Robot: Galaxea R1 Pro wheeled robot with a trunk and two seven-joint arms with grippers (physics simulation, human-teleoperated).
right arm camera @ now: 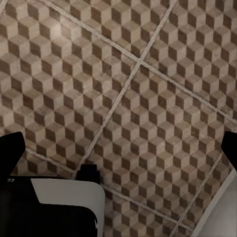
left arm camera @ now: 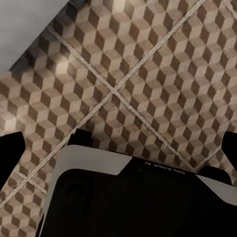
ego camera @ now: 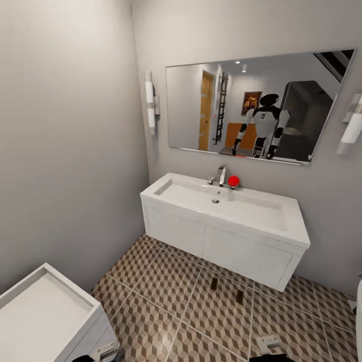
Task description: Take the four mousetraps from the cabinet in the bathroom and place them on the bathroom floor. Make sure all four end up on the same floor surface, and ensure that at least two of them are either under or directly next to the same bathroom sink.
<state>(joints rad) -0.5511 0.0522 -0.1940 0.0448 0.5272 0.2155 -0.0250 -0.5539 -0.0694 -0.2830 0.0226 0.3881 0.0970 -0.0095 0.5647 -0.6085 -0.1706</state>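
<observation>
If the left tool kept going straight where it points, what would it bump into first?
Probably the bathroom floor: its wrist view looks straight along the open fingers at cube-pattern tiles, with nothing between. How far off is unclear.

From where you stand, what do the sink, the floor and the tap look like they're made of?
The sink looks like glossy white ceramic or moulded resin: smooth, seamless, evenly pale. The floor seems to be matte tile, with a printed brown, beige and white cube pattern and pale grout lines. The tap looks like polished chrome metal, silvery with bright highlights.
</observation>
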